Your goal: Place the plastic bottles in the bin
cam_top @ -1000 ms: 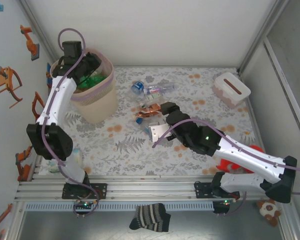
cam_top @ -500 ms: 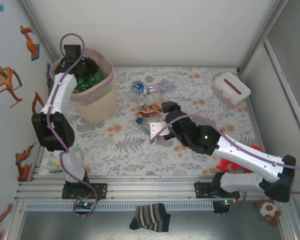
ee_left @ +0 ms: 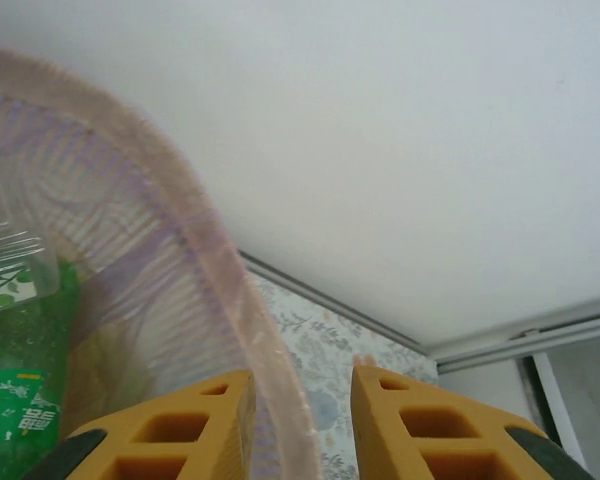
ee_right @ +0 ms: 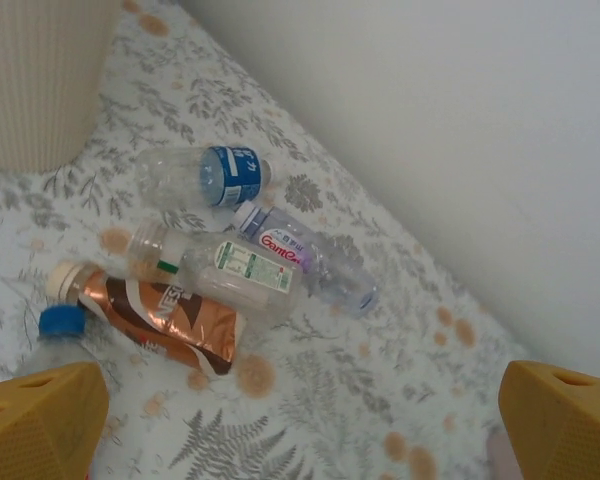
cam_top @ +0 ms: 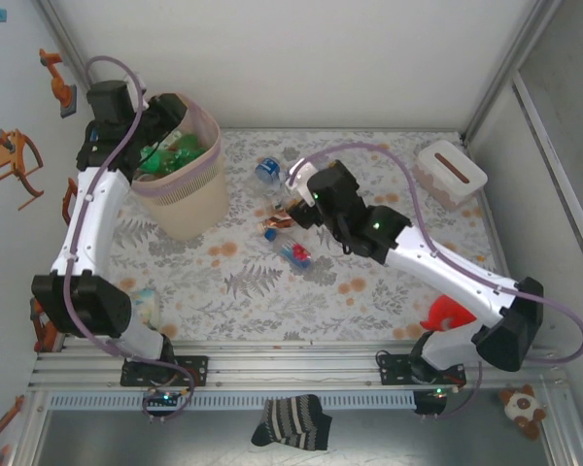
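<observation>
The pale pink bin stands at the far left with green bottles inside. My left gripper hovers at its far-left rim, open and empty. In the left wrist view the bin's rim runs up between the yellow fingers, and a green bottle lies inside. My right gripper hangs open over a cluster of bottles mid-table. Below the right gripper lie a blue-labelled bottle, a purple-labelled one, a clear white-labelled one, a brown-labelled one and a blue-capped one.
A small white box with a slot sits at the far right. The blue-capped bottle with blue and red on it lies on the flowered cloth nearer the arms. A red object sits by the right arm's base. White walls enclose the table.
My right arm has swung away from the table's middle to above the bottle cluster, uncovering the blue and red bottle. My left gripper has drawn back from inside the bin toward its rim.
</observation>
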Robot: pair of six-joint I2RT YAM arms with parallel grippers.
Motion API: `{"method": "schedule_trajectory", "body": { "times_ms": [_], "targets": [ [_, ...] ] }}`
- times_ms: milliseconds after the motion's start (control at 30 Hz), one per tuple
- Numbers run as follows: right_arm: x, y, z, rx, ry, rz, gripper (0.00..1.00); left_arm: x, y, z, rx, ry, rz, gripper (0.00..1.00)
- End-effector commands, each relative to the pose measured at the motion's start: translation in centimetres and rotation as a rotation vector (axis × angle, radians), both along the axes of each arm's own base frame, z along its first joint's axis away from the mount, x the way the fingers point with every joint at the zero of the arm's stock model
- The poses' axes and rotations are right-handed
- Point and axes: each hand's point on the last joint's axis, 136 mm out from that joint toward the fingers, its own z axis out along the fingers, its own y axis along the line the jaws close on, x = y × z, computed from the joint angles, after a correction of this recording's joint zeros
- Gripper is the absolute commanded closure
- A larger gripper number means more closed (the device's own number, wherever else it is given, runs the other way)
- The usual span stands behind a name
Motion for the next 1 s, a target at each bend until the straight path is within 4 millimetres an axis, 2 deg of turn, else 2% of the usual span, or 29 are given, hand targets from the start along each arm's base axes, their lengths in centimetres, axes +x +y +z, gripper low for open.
{"method": "schedule_trajectory", "body": {
  "times_ms": [0, 133, 233, 367, 567, 700, 833, 967],
  "targets": [
    [0.7, -0.2, -1.1, 0.239, 0.182, -0.094, 0.01, -1.4, -0.6, 0.6, 0.030, -0.052, -0.063, 0.67],
    [1.6, 0.2, -3.1, 0.276, 0.298, -0.100, 0.01, -2.8, -0.5, 0.1, 0.043, -0.050, -0.073, 0.66],
    [1.5, 1.0, -4.6, 0.231, 0.357, -0.064, 0.01, -3.6, -0.4, -0.4, 0.051, -0.035, -0.071, 0.66],
    [1.3, 1.2, -6.9, 0.149, 0.434, -0.065, 0.08, -4.4, -0.2, -0.8, 0.056, -0.026, -0.068, 0.66],
    [0.0, 3.5, -12.6, 0.073, 0.636, -0.004, 0.16, -4.8, 0.0, -1.2, 0.066, -0.016, -0.063, 0.64],
    [-0.9, 4.9, -16.0, -0.008, 0.704, 0.018, 0.19, -5.0, 0.6, -1.0, 0.077, -0.029, -0.038, 0.63],
    [-1.1, 5.9, -18.8, -0.051, 0.755, 0.034, 0.21, -5.3, 0.2, -0.2, 0.069, -0.060, -0.063, 0.57],
    [-1.0, 6.7, -21.1, -0.091, 0.790, 0.046, 0.22, -5.4, 0.2, 0.2, 0.070, -0.072, -0.066, 0.57]
  ]
}}
